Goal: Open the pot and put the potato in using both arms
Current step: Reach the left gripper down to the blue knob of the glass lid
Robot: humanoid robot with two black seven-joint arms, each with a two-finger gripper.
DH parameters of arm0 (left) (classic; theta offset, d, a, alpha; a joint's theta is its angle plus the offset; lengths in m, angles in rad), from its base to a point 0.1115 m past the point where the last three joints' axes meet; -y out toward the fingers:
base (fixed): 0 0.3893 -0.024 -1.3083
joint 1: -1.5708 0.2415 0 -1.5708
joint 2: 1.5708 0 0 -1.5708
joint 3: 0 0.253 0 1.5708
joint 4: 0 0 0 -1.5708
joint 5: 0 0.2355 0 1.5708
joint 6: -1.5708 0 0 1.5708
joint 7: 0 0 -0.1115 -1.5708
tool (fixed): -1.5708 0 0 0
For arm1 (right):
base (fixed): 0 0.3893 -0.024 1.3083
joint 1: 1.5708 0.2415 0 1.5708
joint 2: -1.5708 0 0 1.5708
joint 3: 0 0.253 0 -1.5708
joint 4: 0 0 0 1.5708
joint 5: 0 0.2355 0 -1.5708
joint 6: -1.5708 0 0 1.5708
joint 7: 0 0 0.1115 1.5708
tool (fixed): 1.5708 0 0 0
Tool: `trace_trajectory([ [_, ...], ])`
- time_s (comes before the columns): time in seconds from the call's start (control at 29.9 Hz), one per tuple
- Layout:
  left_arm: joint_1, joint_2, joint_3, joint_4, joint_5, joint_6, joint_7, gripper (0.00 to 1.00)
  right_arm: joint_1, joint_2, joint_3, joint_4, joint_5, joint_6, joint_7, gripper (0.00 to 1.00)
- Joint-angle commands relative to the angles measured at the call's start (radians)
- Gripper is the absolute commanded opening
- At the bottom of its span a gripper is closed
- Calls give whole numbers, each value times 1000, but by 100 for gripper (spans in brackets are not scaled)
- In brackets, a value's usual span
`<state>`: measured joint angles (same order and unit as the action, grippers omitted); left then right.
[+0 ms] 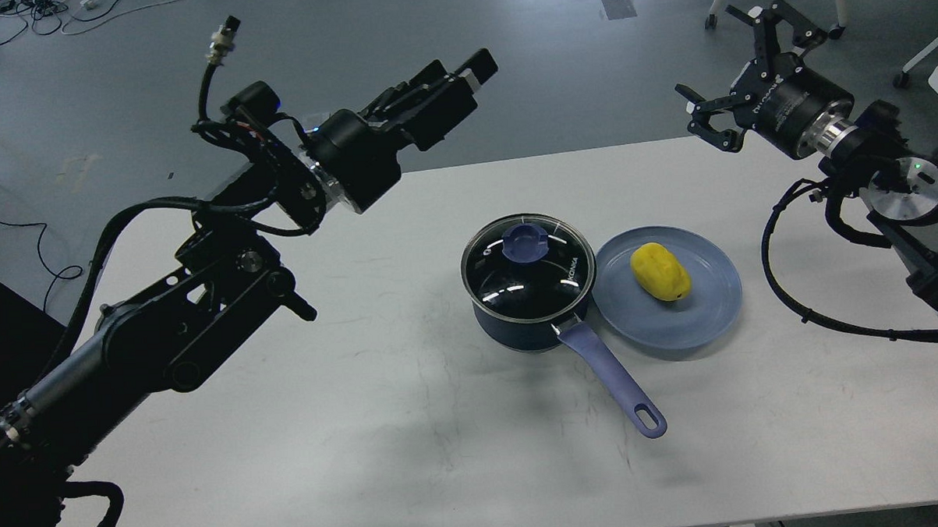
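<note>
Sitting mid-tabletop, the pot was still covered by its glass lid, blue knob untouched, so nothing of the task appeared done yet. The potato lay on the light-blue plate touching the pot's right side. The left claw hung raised, well apart from the lid, its fingers apparently close together and empty. The right claw was spread wide, empty, high beyond the plate. Lid removal and potato transfer both remained.

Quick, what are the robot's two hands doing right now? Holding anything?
Left hand: fingers look pressed together, holding nothing, raised above the table's far side.
Right hand: open, claws spread wide, holding nothing, up in the air.
</note>
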<state>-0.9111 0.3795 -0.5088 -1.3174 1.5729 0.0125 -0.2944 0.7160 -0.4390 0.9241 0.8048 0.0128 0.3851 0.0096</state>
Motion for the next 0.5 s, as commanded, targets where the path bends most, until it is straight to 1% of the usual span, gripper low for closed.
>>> trace_trajectory([
  [0.0,-54,-36,145,39,198,39,0,98,-7,-1,9,-27,1,-2,3,100],
  [0.03,-55,-57,163,90,293,43,0,98,-12,-1,10,-29,1,-3,3,100],
  [0.1,-57,-82,173,151,358,41,6,98,-21,-3,10,-27,1,-3,4,100],
  [0.13,-60,-106,180,208,384,41,6,98,-29,-3,12,-27,1,-3,6,100],
  [0.23,-77,-134,205,292,389,41,9,98,-46,-10,10,-27,1,-5,21,100],
  [0.33,-78,-139,236,306,386,43,11,98,-55,-20,10,-27,1,-5,23,100],
  [0.47,-81,-142,237,274,340,43,9,98,-58,-40,9,-29,-1,-5,24,100],
])
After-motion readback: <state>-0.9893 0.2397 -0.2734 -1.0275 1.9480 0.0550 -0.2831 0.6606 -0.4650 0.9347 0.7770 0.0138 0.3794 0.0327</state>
